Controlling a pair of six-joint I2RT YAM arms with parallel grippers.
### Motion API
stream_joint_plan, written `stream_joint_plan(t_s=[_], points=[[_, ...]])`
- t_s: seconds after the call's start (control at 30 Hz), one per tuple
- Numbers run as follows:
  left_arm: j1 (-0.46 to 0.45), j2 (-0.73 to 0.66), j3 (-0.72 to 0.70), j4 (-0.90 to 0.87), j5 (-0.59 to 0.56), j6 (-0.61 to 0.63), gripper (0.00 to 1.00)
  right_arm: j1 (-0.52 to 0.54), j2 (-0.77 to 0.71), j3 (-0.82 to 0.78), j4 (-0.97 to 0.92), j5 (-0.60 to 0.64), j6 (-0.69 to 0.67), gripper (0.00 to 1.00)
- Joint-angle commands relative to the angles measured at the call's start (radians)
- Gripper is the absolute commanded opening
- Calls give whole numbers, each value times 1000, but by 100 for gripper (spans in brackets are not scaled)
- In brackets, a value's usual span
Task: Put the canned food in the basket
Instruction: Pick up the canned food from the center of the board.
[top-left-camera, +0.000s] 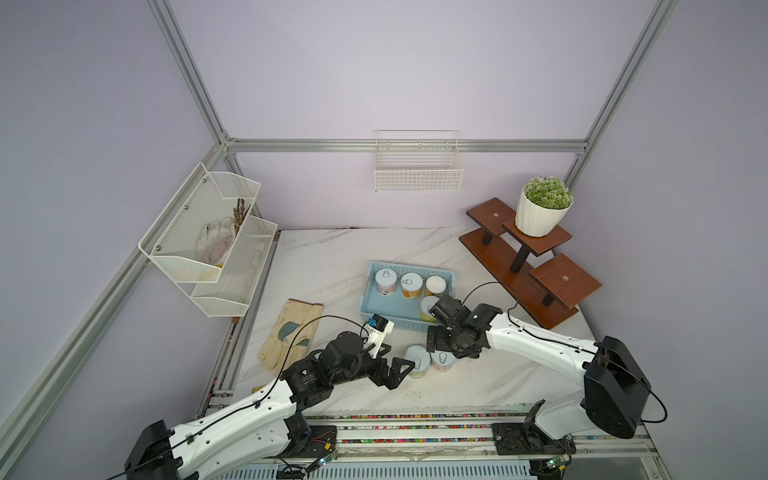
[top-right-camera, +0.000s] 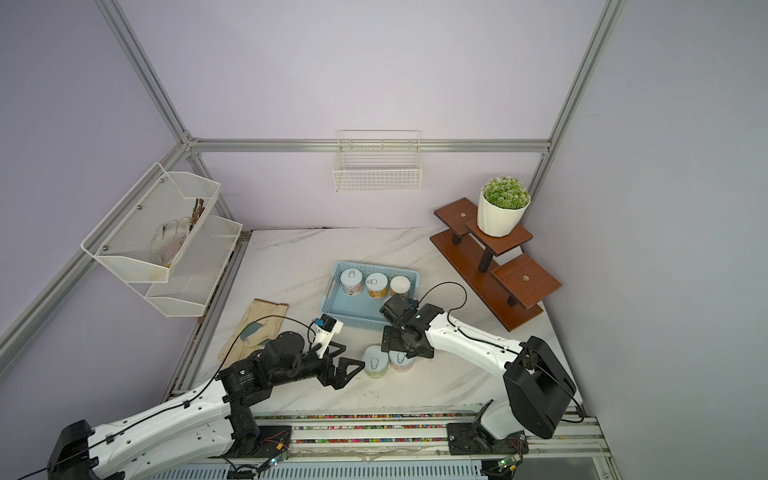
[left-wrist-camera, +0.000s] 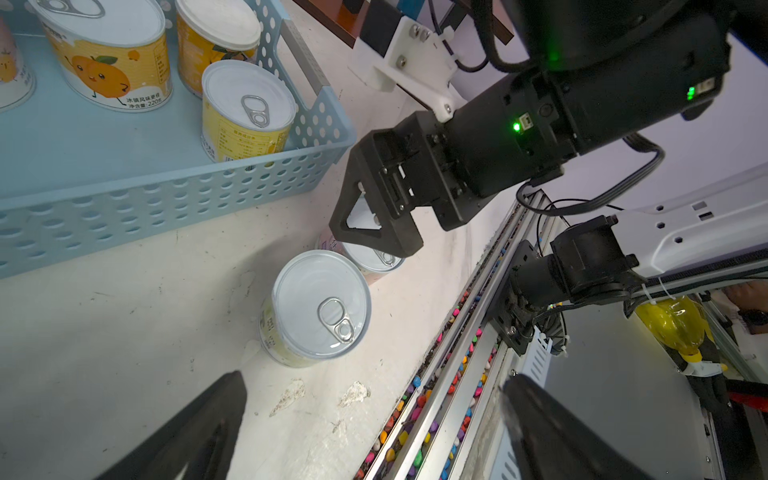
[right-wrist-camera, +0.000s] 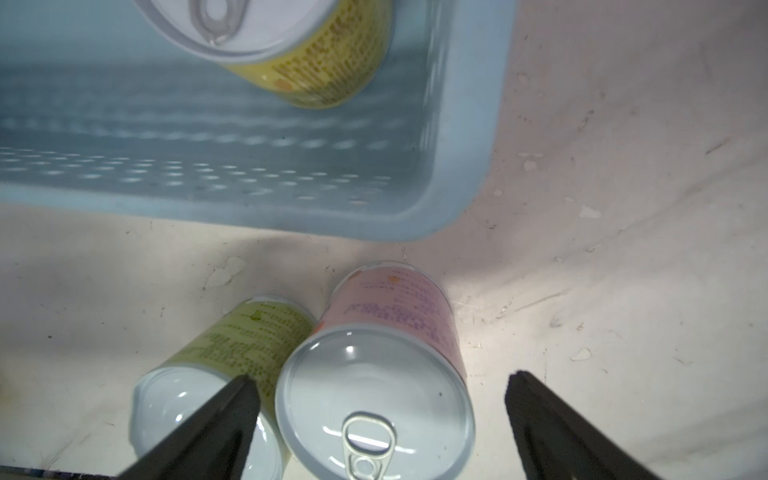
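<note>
By my count I'm four cans into six. The blue basket sits mid-bench and holds a row of three cans along its far wall, plus a fourth can upright in the near corner on my right arm's side. That leaves room along the near wall for the rest. Two are left to do, and both stand upright on the bench just in front of the basket: a green can and a pink can, side by side, so close I can't tell whether they touch. My right hand is spread wide and grips nothing. It hangs over the pink can with one finger on either side, and the inner finger crosses in front of the green can's lid. I can't say whether either finger touches metal yet. My left hand is also fully spread and empty, raised over the bench just beside the green can and pointing at it. I'd judge the pink can goes next, then the green.
</note>
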Motion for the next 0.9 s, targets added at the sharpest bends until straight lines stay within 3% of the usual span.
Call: stream_joint_plan(t_s=[0.0, 0.47, 0.87], points=[[-2, 4, 8, 47, -10, -12, 100, 7, 27, 38, -14, 24, 19, 99], [-3, 27, 5, 56, -7, -14, 100, 13, 80, 30, -54, 17, 26, 95], [-2, 61, 7, 78, 7, -16, 100, 30, 18, -23, -80, 3, 54, 92]])
